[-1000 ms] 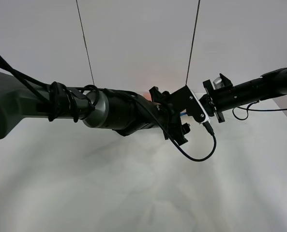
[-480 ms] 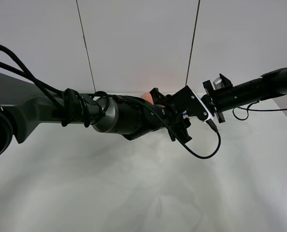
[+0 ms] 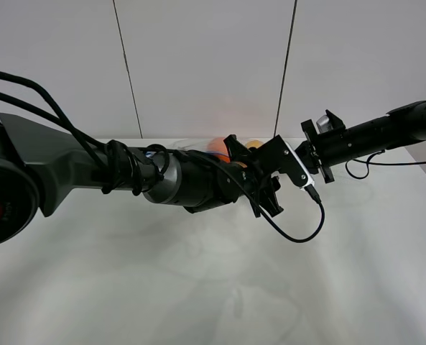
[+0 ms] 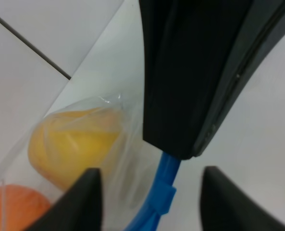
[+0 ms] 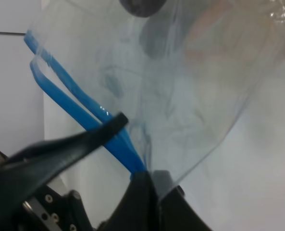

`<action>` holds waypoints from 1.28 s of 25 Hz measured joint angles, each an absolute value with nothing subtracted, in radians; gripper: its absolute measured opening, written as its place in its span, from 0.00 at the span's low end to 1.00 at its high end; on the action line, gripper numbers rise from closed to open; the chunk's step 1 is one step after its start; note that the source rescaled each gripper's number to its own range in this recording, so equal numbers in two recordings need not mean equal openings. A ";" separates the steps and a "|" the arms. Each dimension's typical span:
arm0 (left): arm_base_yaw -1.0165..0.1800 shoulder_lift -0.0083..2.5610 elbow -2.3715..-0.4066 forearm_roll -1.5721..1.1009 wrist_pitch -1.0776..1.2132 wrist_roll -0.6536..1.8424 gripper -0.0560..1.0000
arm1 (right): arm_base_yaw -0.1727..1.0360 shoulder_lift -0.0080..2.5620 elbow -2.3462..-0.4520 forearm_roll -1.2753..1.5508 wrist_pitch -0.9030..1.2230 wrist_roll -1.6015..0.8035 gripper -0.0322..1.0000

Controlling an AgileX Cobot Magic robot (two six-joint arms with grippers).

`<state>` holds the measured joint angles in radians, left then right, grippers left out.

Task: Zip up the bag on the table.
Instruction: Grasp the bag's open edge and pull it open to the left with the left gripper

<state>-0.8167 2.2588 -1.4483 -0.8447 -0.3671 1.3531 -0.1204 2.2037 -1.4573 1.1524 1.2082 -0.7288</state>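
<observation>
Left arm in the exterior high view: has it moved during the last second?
Yes. The left arm has pushed rightward: its cable wrap now sits under the foot of the left wall seam, having started left of it.

Clear bag (image 5: 190, 86) on white table (image 3: 198, 287)

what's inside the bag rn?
Through the clear bag: a yellow pear and an orange in the left wrist view, a dark blurred object in the right wrist view, kind unclear. The left arm covers most of it in the high view.
</observation>
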 joint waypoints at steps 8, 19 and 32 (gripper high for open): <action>-0.817 2.259 -1.448 -0.845 -0.356 1.353 0.24 | -0.120 2.204 -1.457 1.152 1.208 -0.729 0.04; -0.818 2.259 -1.448 -0.842 -0.355 1.362 0.05 | -0.120 2.204 -1.457 1.159 1.209 -0.728 0.04; -0.776 2.258 -1.450 -0.826 -0.367 1.408 0.05 | -0.120 2.188 -1.474 1.182 1.191 -0.728 0.04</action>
